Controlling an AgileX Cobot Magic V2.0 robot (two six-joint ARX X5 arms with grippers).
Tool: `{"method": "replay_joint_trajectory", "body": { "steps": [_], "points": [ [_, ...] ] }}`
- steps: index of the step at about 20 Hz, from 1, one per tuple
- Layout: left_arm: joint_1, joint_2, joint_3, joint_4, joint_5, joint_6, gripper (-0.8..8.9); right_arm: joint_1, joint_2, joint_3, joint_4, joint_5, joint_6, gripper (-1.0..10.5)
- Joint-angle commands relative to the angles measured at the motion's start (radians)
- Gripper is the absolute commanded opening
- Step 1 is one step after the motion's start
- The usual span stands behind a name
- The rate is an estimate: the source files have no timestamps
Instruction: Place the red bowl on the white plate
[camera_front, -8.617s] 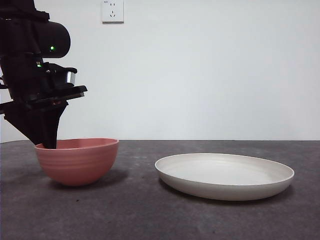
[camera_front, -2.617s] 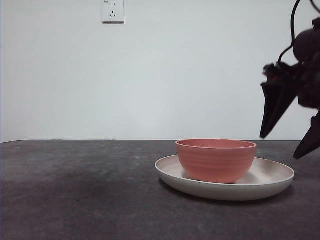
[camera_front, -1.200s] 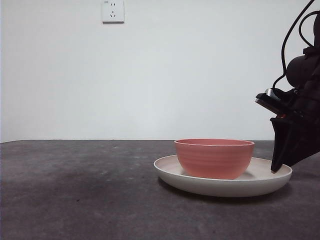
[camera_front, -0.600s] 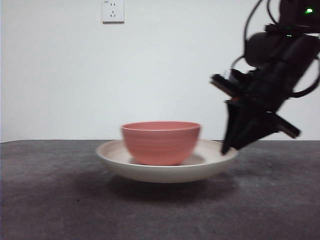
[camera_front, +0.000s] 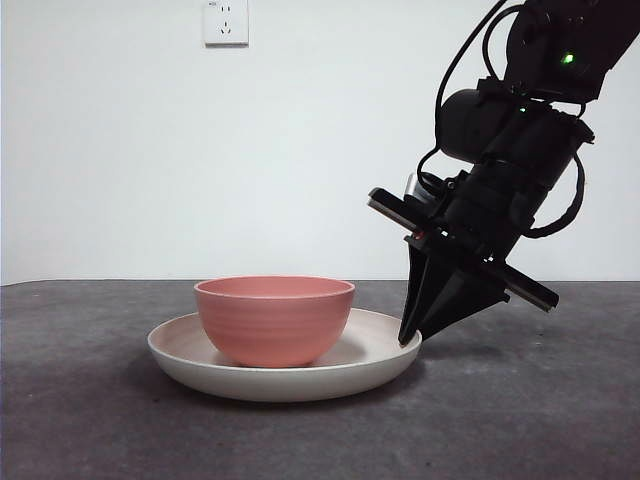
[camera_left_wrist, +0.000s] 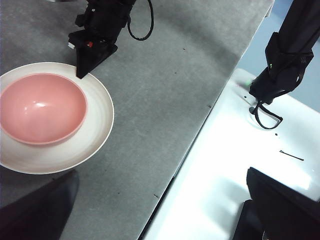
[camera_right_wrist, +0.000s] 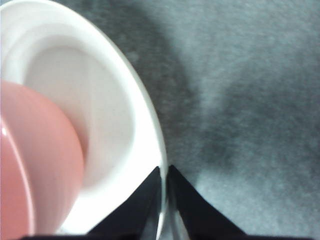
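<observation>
Dark grey speckled counter (camera_front: 90, 420) under a plain white wall with one socket (camera_front: 225, 21). Matte, faintly ridged red bowl (camera_front: 274, 320) seated upright on the shallow, round white plate (camera_front: 190, 368). Right pincer (camera_front: 410, 338) slanting down from high on the side, black jaws clamped on the plate's rim. Left pincer (camera_left_wrist: 160, 210) hanging high above, well apart, jaws spread wide.
</observation>
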Motion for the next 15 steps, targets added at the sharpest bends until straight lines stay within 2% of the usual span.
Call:
{"method": "replay_joint_trajectory", "body": {
  "steps": [1,2,4,5,10,15],
  "points": [
    [-0.01,0.004,0.009,0.01,0.006,0.0,5.62,0.006,0.03,0.019,0.013,0.001,0.012,0.1],
    [-0.01,0.005,0.009,0.01,0.006,0.0,5.62,0.007,0.029,0.019,0.014,0.004,0.012,0.3],
    [-0.01,0.004,0.009,0.01,0.006,0.0,5.62,0.007,0.029,0.019,0.017,0.004,0.011,1.8],
    [-0.01,0.005,0.009,0.01,0.006,-0.001,5.62,0.007,0.027,0.019,0.017,0.005,0.011,2.1],
    [-0.01,0.004,0.009,0.01,0.006,-0.001,5.62,-0.002,-0.045,0.023,0.0,0.034,0.008,2.3],
    [-0.01,0.005,0.009,0.01,0.006,0.0,5.62,-0.001,-0.245,0.023,-0.074,0.033,-0.062,4.9]
  ]
}}
